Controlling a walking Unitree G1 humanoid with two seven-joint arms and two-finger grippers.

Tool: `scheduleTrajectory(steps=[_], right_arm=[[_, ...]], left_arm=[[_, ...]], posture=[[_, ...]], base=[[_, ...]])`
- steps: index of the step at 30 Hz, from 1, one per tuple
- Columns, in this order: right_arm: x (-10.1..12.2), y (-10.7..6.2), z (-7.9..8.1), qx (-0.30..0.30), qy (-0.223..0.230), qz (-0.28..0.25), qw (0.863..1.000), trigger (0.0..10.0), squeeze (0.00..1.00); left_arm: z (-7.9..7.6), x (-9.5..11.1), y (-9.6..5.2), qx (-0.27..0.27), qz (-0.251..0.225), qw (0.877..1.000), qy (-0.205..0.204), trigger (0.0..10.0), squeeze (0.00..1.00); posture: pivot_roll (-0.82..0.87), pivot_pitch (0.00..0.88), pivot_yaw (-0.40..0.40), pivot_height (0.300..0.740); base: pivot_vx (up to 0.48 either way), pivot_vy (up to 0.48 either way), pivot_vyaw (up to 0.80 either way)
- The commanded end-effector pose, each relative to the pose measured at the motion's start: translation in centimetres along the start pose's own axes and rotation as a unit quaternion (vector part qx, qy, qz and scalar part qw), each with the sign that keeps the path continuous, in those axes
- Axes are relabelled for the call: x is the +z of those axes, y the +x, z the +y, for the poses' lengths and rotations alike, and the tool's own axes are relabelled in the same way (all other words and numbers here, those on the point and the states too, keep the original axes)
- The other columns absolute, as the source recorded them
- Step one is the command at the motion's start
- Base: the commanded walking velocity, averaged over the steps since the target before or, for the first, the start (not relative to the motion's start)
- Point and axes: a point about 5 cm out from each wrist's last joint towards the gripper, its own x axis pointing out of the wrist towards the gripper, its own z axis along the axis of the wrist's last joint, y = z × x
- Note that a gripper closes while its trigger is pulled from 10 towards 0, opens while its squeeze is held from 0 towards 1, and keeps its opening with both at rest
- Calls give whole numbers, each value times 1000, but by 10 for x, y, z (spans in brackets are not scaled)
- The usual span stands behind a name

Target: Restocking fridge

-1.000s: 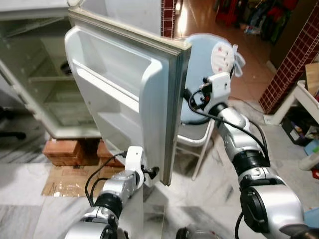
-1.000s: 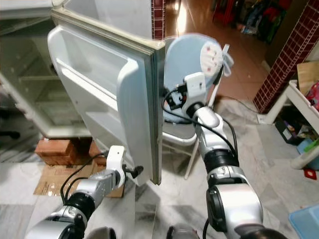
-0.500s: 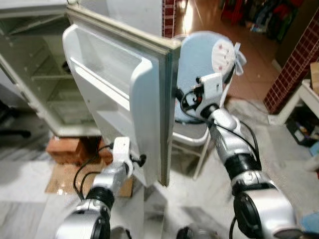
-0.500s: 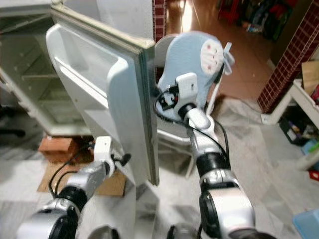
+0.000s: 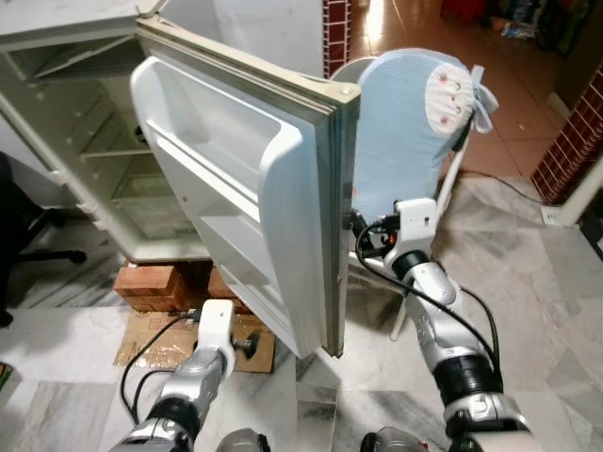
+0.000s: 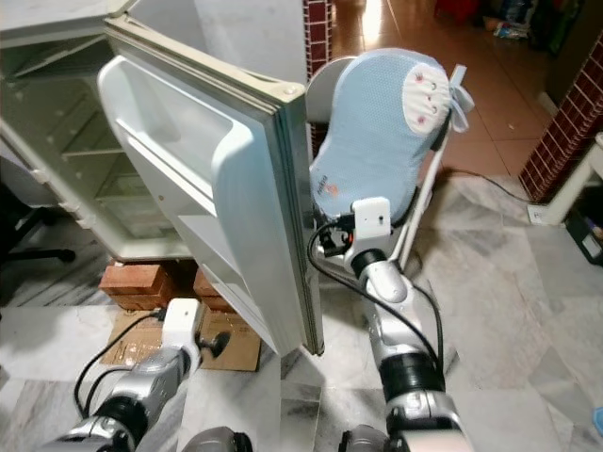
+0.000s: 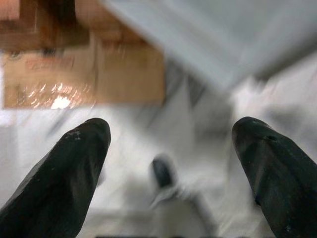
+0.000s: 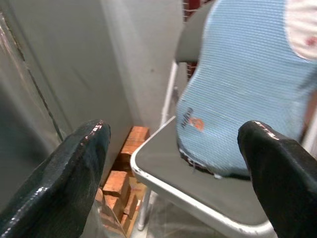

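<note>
The white fridge (image 5: pixel 71 179) stands open at the left, its shelves bare. Its door (image 5: pixel 236 198) swings out toward me, the inner racks holding nothing. My right gripper (image 5: pixel 356 229) hovers open just behind the door's free edge at mid height, with nothing between its fingers (image 8: pixel 74 168). In the right wrist view the door's grey outer face (image 8: pixel 54 74) lies close beside the right gripper (image 8: pixel 173 134). My left gripper (image 5: pixel 249 345) hangs open low down, left of the door's bottom corner. The left wrist view is blurred and looks down past the left gripper (image 7: pixel 171 134) at floor.
A metal chair (image 5: pixel 377 268) with a light blue cushion (image 5: pixel 415 132) stands right behind the door. Bricks (image 5: pixel 155 282) prop the fridge, and flattened cardboard (image 5: pixel 155 341) lies on the marble floor before them. A black office chair base (image 5: pixel 42 256) sits far left.
The camera has pulled back and shifted. My right gripper has dropped from near the door's upper edge to mid height. My left gripper has moved left, away from the door.
</note>
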Motion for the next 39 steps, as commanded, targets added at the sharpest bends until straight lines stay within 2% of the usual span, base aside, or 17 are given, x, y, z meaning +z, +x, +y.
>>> scheduleTrajectory(steps=[1,3,5,6,9,12,13,14,16,20,26,29,31,33,35,36,39], right_arm=[[17,2,9,10,-13,-24,1000,10000,0],[25,6,8,7,-17,-29,999,10000,0],[27,7,0,-15,-24,-34,999,10000,0],[27,7,0,-15,-24,-34,999,10000,0],[43,16,-12,-43,-28,-44,998,10000,0],[55,25,-15,-47,-30,-55,997,10000,0],[61,29,-16,-49,-15,-62,997,10000,0],[61,29,-16,-49,-15,-62,997,10000,0],[72,40,-15,-58,1,-73,996,10000,0],[88,59,2,-41,46,-79,995,10000,0],[109,70,25,7,63,-101,993,10000,0],[115,73,38,44,81,-105,990,10000,0],[117,72,50,86,88,-106,987,10000,0],[118,68,59,131,87,-105,982,10000,0],[118,65,65,162,77,-104,978,10000,0],[119,58,74,209,56,-111,970,10000,0],[120,48,83,255,30,-116,960,10000,0]], left_arm=[[0,-4,0,15,27,999,-10,10000,0],[-3,4,2,16,19,999,-20,10000,0],[-22,11,4,-6,-9,1000,-24,10000,0],[-22,11,4,-6,-9,1000,-24,10000,0],[-40,23,5,-28,-43,999,-14,10000,0],[-37,34,6,-19,-49,999,-8,10000,0],[-30,46,6,-5,-58,998,-35,10000,0],[-30,46,6,-5,-58,998,-35,10000,0],[-19,61,6,-1,-66,993,-93,10000,0],[-13,70,6,21,-78,976,-204,10000,0],[-18,71,6,13,-68,977,-204,10000,0],[-19,72,7,7,-59,968,-245,10000,0],[-27,71,7,-8,-39,965,-258,10000,0],[-39,63,8,-15,-9,975,-221,10000,0],[-46,60,8,-16,3,977,-214,10000,0],[-56,60,8,-30,11,976,-217,10000,0],[-83,56,6,-69,38,967,-243,10000,0]], posture=[[-115,114,136,740],[-123,109,139,740],[-130,92,131,740],[-130,92,131,740],[-140,43,110,740],[-143,16,101,740],[-140,0,92,740],[-140,0,92,740],[-124,0,75,740],[-111,0,49,740],[-105,0,38,740],[-111,0,40,740],[-112,0,41,740],[-111,0,40,740],[-111,0,40,740],[-112,0,40,740],[-113,0,40,740]], base=[[0,0,0],[0,0,0],[0,0,0],[0,0,0],[0,0,0],[0,0,0],[0,0,0],[0,0,0],[0,0,0],[0,0,0],[0,0,0],[0,0,0],[0,0,0],[0,0,0],[0,0,0],[0,0,0],[0,0,0]])
